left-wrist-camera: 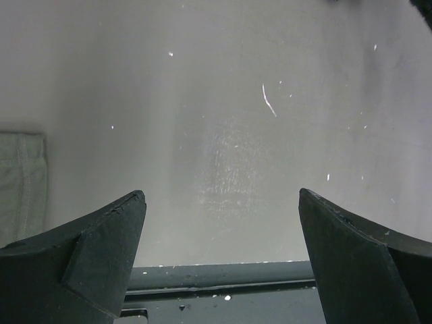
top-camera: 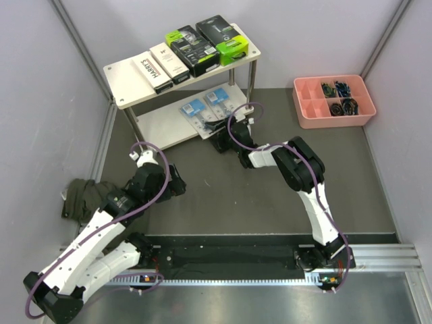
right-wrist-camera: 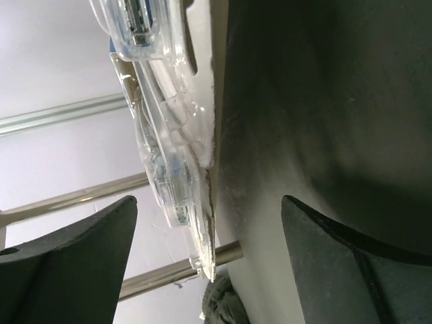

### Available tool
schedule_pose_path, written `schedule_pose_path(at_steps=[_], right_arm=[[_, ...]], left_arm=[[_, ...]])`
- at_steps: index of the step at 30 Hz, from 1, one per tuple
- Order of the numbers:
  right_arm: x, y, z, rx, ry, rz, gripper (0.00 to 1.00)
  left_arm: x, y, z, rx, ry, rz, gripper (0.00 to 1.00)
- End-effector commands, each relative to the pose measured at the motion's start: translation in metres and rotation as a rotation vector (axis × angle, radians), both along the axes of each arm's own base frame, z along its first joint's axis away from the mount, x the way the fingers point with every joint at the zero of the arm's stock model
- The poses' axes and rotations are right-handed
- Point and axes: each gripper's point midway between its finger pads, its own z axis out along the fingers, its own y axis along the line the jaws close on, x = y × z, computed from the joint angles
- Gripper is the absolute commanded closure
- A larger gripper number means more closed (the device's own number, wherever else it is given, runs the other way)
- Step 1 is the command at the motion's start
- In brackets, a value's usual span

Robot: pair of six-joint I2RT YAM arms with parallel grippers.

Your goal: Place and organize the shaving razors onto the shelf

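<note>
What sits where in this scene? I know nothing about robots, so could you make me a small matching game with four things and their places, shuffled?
Things:
1. black and lime-green packs
2. white Harry's boxes
3. clear blister packs
4. pink tray

Places:
A. lower board of the shelf
B. on the table, right of the shelf
C. top board, right end
D. top board, near its middle

Pairs: 1-C, 2-D, 3-A, 4-B
</note>
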Motion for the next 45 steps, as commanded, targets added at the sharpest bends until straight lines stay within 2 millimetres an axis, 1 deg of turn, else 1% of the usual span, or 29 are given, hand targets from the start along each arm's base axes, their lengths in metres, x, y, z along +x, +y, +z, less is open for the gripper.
schedule_pose_path(at_steps=[1, 3, 5, 6, 7, 8, 10, 11, 12, 14, 21, 23, 27, 29, 32, 33, 36, 38, 45], right_arm=[[0.008, -0.005, 0.061, 0.051, -0.129, -0.013, 0.14], [0.003, -0.007, 0.057, 0.052, -0.123, -0.011, 0.14], [0.000, -0.010, 0.061, 0.057, -0.137, -0.013, 0.14], [-0.004, -0.014, 0.053, 0.050, -0.128, -0.018, 0.14], [-0.006, -0.016, 0.057, 0.058, -0.137, -0.020, 0.14], [-0.010, -0.018, 0.053, 0.062, -0.141, -0.020, 0.14], [-0.013, -0.021, 0.054, 0.072, -0.150, -0.021, 0.14], [-0.016, -0.023, 0.049, 0.070, -0.142, -0.021, 0.14], [-0.017, -0.022, 0.053, 0.081, -0.155, -0.016, 0.16], [-0.021, -0.024, 0.051, 0.084, -0.149, -0.012, 0.18], [-0.027, -0.028, 0.052, 0.102, -0.156, -0.013, 0.29], [-0.029, -0.029, 0.052, 0.115, -0.154, -0.016, 0.31], [-0.028, -0.031, 0.053, 0.131, -0.159, -0.021, 0.43], [-0.028, -0.029, 0.052, 0.134, -0.158, -0.016, 0.46], [-0.026, -0.026, 0.050, 0.144, -0.155, -0.013, 0.55], [-0.025, -0.026, 0.049, 0.146, -0.153, -0.012, 0.60], [-0.022, -0.023, 0.048, 0.148, -0.151, -0.008, 0.65], [-0.021, -0.020, 0.047, 0.148, -0.148, -0.003, 0.70], [-0.012, -0.013, 0.044, 0.152, -0.138, 0.001, 0.78]], left_arm=[[-0.002, -0.002, -0.002, -0.009, -0.001, -0.012, 0.01], [-0.003, -0.001, -0.003, -0.010, 0.003, -0.012, 0.01], [-0.003, -0.001, -0.002, -0.014, -0.001, -0.010, 0.01], [-0.003, -0.001, -0.001, -0.019, -0.006, -0.009, 0.01], [-0.003, -0.001, -0.001, -0.020, -0.005, -0.008, 0.01], [-0.004, -0.001, -0.002, -0.021, -0.005, -0.009, 0.01], [-0.004, -0.001, -0.001, -0.025, -0.007, -0.010, 0.01], [-0.004, -0.001, -0.001, -0.028, -0.007, -0.008, 0.01], [-0.005, -0.002, -0.001, -0.030, -0.007, -0.010, 0.01], [-0.005, -0.002, -0.002, -0.032, -0.004, -0.009, 0.01], [-0.007, -0.001, -0.001, -0.045, -0.009, -0.003, 0.01], [-0.007, -0.002, 0.000, -0.048, -0.014, -0.005, 0.01], [-0.007, -0.001, 0.000, -0.049, -0.012, -0.004, 0.01], [-0.007, -0.001, 0.000, -0.051, -0.013, -0.003, 0.01], [-0.007, -0.002, 0.000, -0.052, -0.014, -0.003, 0.01], [-0.007, -0.002, 0.000, -0.052, -0.014, -0.003, 0.01], [-0.007, -0.001, -0.001, -0.049, -0.014, -0.003, 0.01], [-0.007, -0.001, 0.000, -0.049, -0.014, -0.003, 0.01], [-0.007, -0.001, -0.002, -0.045, -0.012, -0.003, 0.01]])
